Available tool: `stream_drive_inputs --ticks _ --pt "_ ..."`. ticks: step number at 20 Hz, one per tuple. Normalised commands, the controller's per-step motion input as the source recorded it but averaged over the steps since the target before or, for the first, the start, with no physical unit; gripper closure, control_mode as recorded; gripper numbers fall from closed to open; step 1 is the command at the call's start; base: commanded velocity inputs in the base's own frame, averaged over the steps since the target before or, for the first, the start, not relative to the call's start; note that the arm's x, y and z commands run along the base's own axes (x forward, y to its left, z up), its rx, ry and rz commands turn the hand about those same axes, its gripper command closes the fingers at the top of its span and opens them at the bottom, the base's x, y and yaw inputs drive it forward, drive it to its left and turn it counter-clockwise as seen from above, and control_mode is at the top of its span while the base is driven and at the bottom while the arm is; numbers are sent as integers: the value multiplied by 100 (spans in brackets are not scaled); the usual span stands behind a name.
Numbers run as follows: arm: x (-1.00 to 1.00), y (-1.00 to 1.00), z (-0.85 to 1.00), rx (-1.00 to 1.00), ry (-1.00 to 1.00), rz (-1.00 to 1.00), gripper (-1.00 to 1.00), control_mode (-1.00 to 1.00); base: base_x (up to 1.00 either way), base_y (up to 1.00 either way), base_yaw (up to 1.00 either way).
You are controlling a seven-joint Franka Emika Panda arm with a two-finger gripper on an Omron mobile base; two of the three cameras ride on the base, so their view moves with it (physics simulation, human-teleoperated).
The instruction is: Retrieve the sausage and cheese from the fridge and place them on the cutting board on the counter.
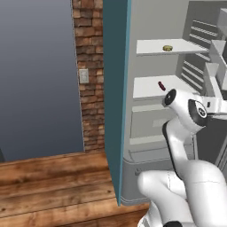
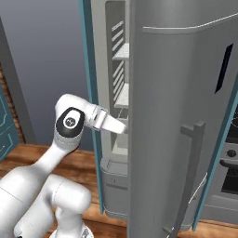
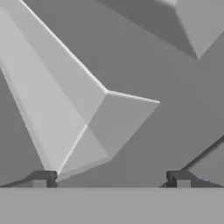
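While jaws gape (nothing held) | sausage (image 1: 161, 85) on fridge (image 1: 153, 62) shelf

In the fridge (image 1: 150, 26), the sausage (image 1: 162, 85) lies on the middle shelf (image 1: 150, 91).

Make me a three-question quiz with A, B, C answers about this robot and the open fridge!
1. Where is the sausage?
A. top shelf
B. second shelf down
C. on the floor

2. What colour is the fridge's side edge?
A. teal
B. yellow
C. pink

3. How is the gripper?
A. shut on the sausage
B. shut on nothing
C. open, holding nothing

Answers:
1 B, since the dark red link lies on the shelf below the one with the small round thing.
2 A, the edge facing the brick wall is teal.
3 C, the hand view shows the fingertips wide apart with nothing between.
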Motion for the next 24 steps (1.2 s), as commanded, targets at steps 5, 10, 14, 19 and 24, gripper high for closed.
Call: stream_drive_inputs --ticks 5,10,14,19,24 --pt "11 -92 -9 -15 3 -6 -100 -100 0 0 0" --pt "-3 -100 -1 -7 9 -6 -100 -100 0 0 0" --pt "-23 -96 0 -9 4 -2 -100 -100 0 0 0" --pt "-25 28 13 -3 -4 1 -100 -100 0 0 0" --pt "2 59 62 20 -10 15 -100 -100 0 0 0"
